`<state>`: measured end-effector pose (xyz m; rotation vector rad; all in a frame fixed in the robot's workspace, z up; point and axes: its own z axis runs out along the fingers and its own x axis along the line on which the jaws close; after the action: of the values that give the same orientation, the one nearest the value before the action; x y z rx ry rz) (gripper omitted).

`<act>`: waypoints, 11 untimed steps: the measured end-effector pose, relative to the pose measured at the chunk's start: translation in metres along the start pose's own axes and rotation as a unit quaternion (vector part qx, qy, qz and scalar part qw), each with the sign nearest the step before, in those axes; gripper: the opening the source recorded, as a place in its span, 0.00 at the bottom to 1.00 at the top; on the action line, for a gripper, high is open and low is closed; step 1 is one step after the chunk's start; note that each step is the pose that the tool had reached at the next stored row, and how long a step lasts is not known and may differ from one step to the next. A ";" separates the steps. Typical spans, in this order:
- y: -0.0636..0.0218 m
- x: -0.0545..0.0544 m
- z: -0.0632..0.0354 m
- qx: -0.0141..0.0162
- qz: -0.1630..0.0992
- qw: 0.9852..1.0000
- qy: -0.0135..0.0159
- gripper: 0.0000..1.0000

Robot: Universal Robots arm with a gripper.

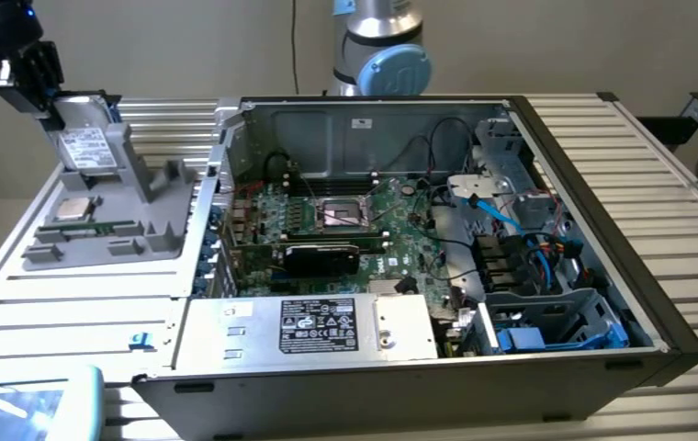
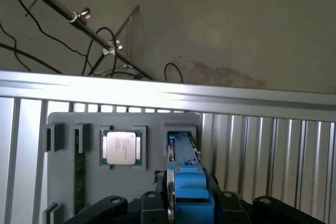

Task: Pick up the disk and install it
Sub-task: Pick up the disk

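Pick-up step: the black gripper's [image 1: 45, 96] jaws are clenched on the silver-grey, blue-framed disk [image 1: 84, 147]. It stands upright in the grey plastic holder's [image 1: 140, 230] slot, far left of the open black computer case [image 1: 569, 119]. Freeing it likely calls for a straight upward pull.

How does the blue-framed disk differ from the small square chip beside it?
The disk stands upright in its slot; the chip lies flat in a recess. The disk is rectangular and larger; the chip is square and smaller. The disk wears a blue carrier; the chip has none. Both are silvery metal, held by the same grey tray.
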<state>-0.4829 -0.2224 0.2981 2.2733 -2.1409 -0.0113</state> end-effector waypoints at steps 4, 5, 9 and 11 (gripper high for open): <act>0.0002 0.002 -0.0001 0.000 0.000 1.000 -0.006 0.37; 0.0001 0.002 -0.0001 -0.001 0.000 1.000 -0.007 0.37; 0.0003 0.004 0.0000 -0.002 0.000 1.000 -0.007 0.37; 0.0002 0.005 -0.0001 -0.002 0.000 1.000 -0.007 0.37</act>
<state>-0.4828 -0.2272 0.2983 2.2780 -2.1453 -0.0323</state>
